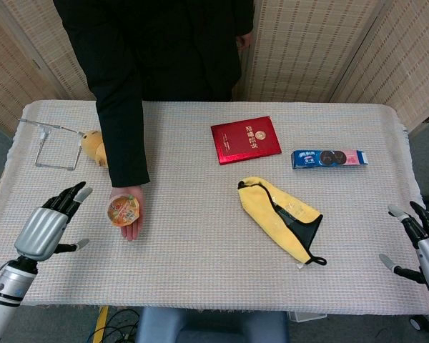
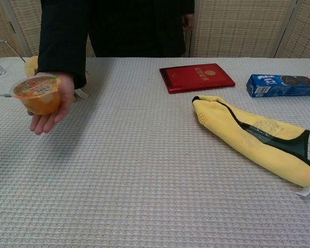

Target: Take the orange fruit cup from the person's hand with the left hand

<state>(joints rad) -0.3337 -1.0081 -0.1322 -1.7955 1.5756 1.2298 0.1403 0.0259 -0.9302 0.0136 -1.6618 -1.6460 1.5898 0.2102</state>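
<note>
The orange fruit cup (image 1: 123,211) (image 2: 37,94), clear with a printed lid, rests on the person's upturned palm (image 1: 128,223) (image 2: 50,111) above the table's left side. My left hand (image 1: 48,224) is open with fingers spread, to the left of the cup and apart from it; the chest view does not show it. My right hand (image 1: 423,245) hangs open off the table's right front corner, far from the cup.
A yellow toy (image 1: 94,146) and a wire stand (image 1: 51,146) lie at the back left. A red booklet (image 1: 245,139), a blue cookie pack (image 1: 329,158) and a yellow cloth (image 1: 281,218) lie centre and right. The person (image 1: 157,50) stands behind the table.
</note>
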